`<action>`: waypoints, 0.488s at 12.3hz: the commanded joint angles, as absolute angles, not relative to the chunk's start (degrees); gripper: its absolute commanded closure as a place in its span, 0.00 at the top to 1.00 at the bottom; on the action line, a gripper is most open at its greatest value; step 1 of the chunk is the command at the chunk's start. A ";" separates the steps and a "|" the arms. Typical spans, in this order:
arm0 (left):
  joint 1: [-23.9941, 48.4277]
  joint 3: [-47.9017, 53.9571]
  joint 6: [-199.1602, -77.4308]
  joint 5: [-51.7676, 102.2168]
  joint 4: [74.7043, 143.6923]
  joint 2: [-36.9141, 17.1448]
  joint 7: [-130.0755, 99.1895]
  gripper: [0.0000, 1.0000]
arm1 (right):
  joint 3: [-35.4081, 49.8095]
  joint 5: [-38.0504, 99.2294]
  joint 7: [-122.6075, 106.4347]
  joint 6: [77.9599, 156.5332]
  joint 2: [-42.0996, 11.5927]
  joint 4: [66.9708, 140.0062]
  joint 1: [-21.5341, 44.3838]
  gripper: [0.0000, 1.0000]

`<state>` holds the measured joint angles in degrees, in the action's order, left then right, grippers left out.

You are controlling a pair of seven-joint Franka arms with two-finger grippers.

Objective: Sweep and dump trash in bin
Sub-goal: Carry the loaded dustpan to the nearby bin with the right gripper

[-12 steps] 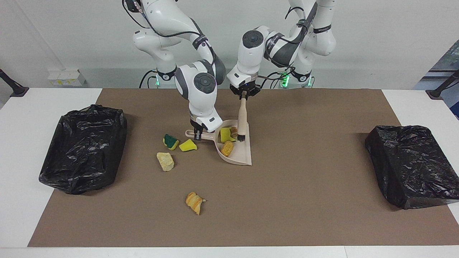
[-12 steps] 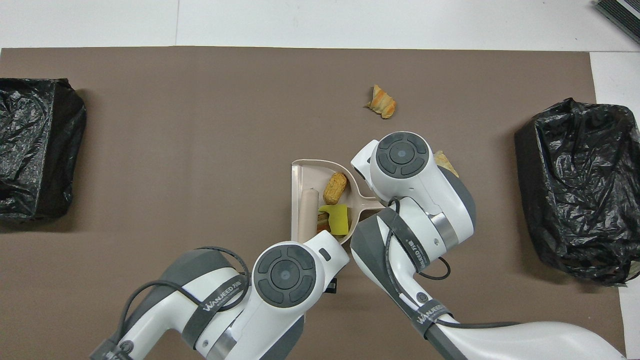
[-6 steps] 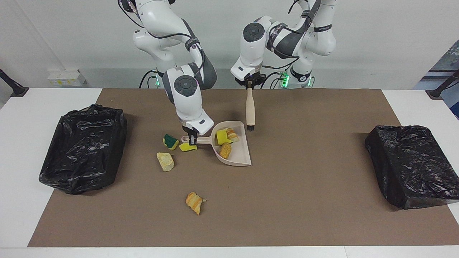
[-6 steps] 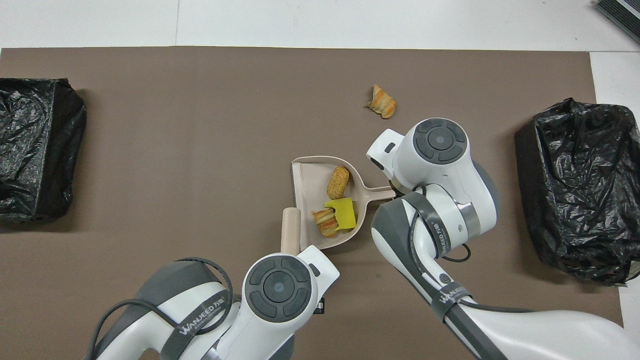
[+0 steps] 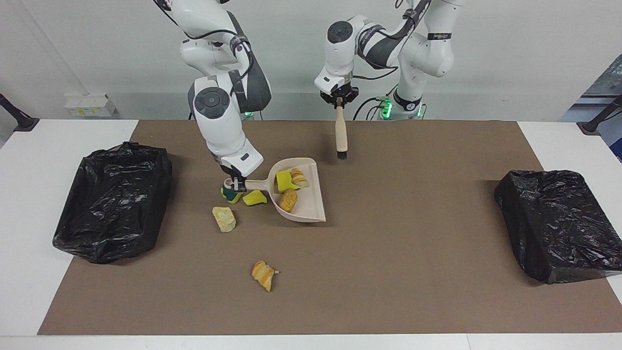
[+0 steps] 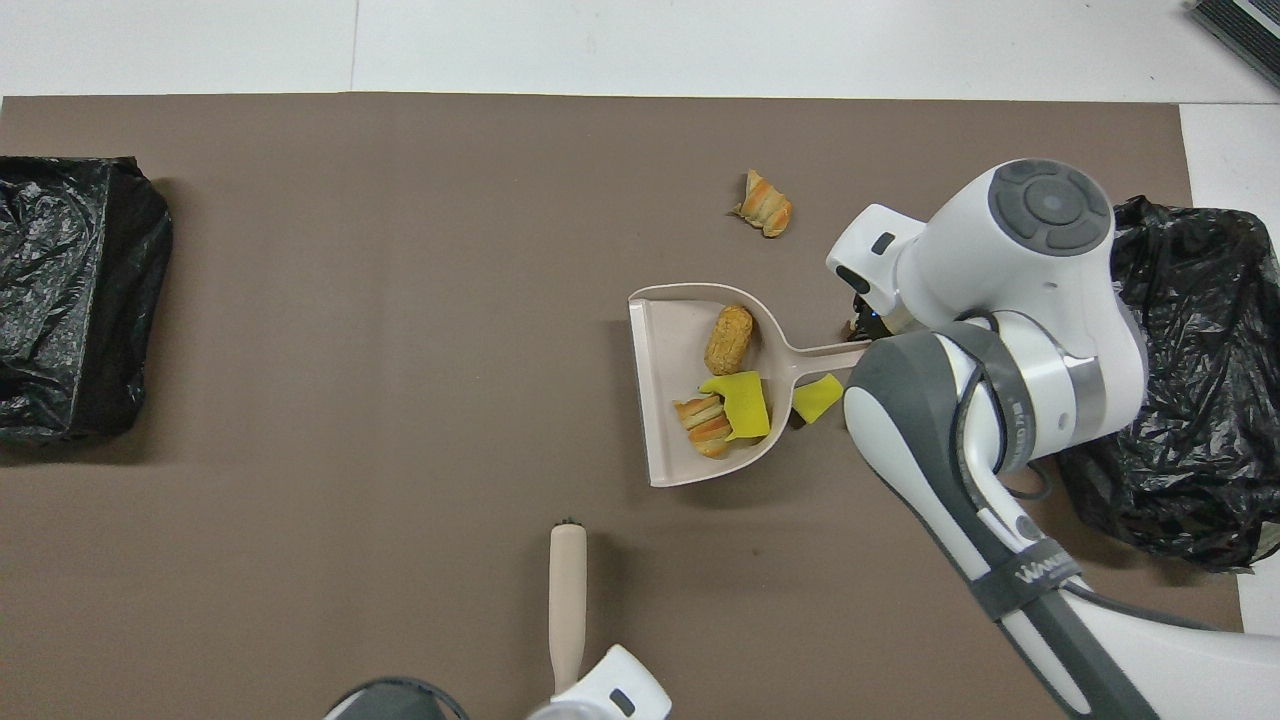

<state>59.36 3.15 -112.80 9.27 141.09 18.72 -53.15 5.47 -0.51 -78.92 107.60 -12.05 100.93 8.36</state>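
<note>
Beige plastic formed the dustpan [image 5: 302,201], a flat scoop with a curved back wall and a thin handle, raised off the brown mat [image 5: 388,291] over the middle of the table. The right gripper [image 5: 234,183] was clamped tight on the end of that handle. Three scraps of trash sat in the pan: a bent yellow sponge piece [image 5: 285,181], a ridged croissant-like lump [image 5: 299,178] beside it, and a rough tan bread lump [image 5: 288,200] near the pan's side wall.

Four scraps lay on the mat. A green-topped sponge [image 5: 228,195] showed just under the right gripper, a yellow sponge wedge [image 5: 254,198] lay beneath the pan's handle, a pale crusty bread chunk [image 5: 224,218] lay near them and farther from the robots, and a striped croissant piece [image 5: 263,275] lay farthest from the robots.

The left gripper [image 5: 339,100] was closed on the top of the brush [image 5: 340,132], whose smooth beige handle hung straight down with short black bristles in the air above the mat.

Crinkled glossy black bags lined two bins, one [image 5: 114,194] at the right arm's end of the table, the other [image 5: 559,223] at the left arm's end
</note>
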 commanded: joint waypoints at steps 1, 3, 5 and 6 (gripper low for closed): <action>65.11 2.46 -119.59 12.64 145.80 21.18 -56.25 0.00 | 5.98 1.14 -82.43 103.37 -12.13 97.57 4.67 0.00; 66.88 2.37 -124.00 14.06 147.39 19.43 -57.91 0.00 | 5.71 0.09 -82.88 100.29 -12.04 95.72 2.12 0.00; 66.71 2.29 -124.80 15.11 147.48 18.20 -57.75 0.00 | 5.54 -0.26 -85.24 99.33 -12.13 94.41 -1.56 0.00; 66.62 2.29 -125.50 16.07 147.83 18.19 -57.57 0.00 | 5.54 -0.87 -86.91 98.62 -12.56 92.92 -3.67 0.00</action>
<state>65.84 3.02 -123.50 14.27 146.73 17.92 -57.18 5.16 -0.74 -83.45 100.80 -12.03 95.64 -0.36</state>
